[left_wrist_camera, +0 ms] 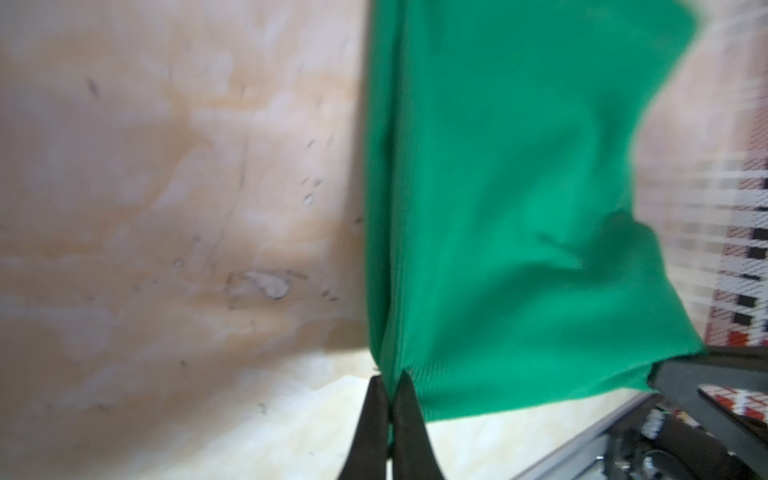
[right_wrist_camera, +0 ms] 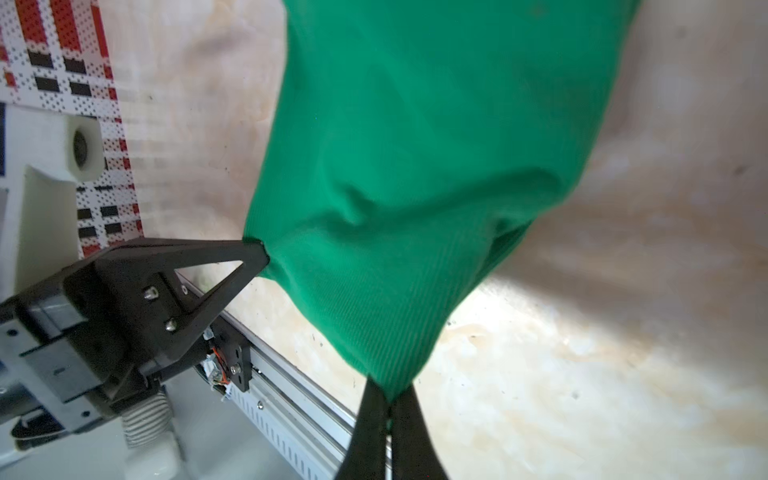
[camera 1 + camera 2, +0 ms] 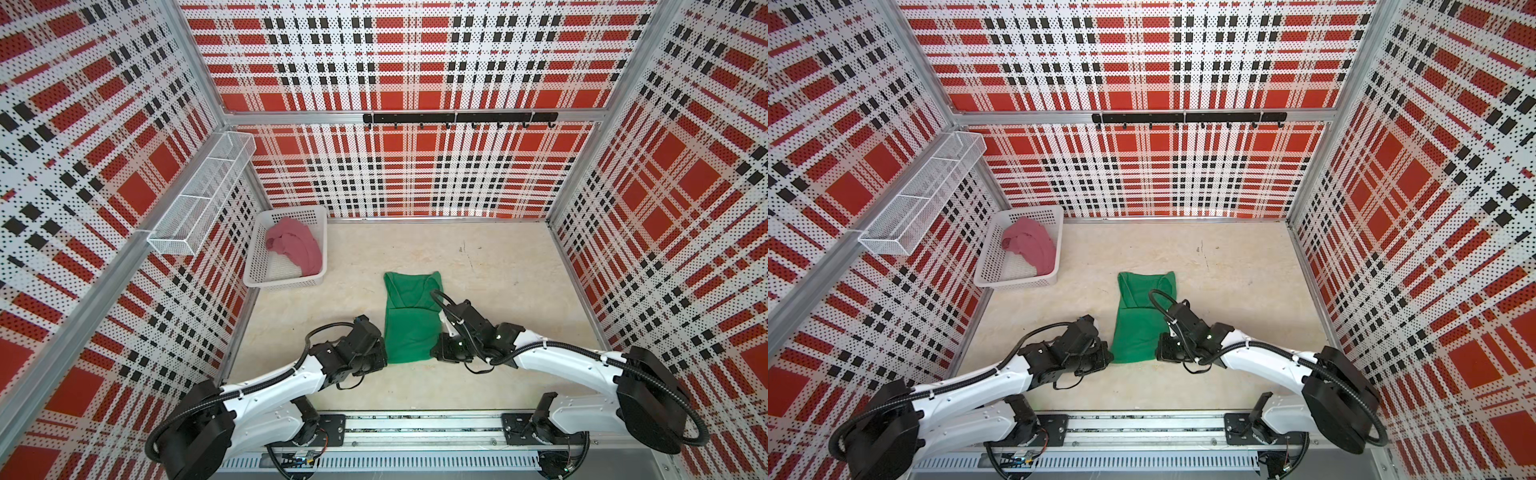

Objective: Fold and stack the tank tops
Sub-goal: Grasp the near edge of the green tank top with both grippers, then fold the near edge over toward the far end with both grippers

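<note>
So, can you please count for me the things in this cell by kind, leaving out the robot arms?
Tank tops: 2, one green tank top and one pink tank top, which lies in the basket.
Plastic baskets: 1, the white basket.
Wire shelves: 1, the wire shelf on the side wall.
Hook rails: 1, the black hook rail on the back wall.
Total: 5

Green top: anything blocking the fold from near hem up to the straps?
Nothing visible: left gripper and right gripper pinch near corners of the green tank top; the white basket sits apart, far left.
</note>
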### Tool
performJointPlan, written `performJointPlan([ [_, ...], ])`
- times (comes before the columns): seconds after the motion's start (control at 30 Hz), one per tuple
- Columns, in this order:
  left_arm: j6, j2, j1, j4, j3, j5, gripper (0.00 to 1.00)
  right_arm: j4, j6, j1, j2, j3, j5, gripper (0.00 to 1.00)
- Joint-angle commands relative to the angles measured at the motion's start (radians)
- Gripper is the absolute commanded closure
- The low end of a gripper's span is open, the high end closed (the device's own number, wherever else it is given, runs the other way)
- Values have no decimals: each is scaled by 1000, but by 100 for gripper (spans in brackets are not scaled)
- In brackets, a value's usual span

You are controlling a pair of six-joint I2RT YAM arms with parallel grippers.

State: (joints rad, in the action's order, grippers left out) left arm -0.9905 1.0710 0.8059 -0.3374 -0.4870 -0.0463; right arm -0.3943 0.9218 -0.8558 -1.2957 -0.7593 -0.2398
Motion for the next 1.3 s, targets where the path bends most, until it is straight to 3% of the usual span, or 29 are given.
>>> performJointPlan([
  [0.0,34,7,-17,-31,-93,41,100,-199,-173,36,6,-90,51,100],
  [0.5,316,168,-241,-50,-366,24,100,-261,-458,221,-156,-346,21,100],
  [0.7,377,255,-311,30,-397,-17,100,-255,-529,276,-251,-422,-7,100],
  [1.27,520,598,-437,181,-668,-91,100,-199,-654,421,-516,-635,-64,100],
])
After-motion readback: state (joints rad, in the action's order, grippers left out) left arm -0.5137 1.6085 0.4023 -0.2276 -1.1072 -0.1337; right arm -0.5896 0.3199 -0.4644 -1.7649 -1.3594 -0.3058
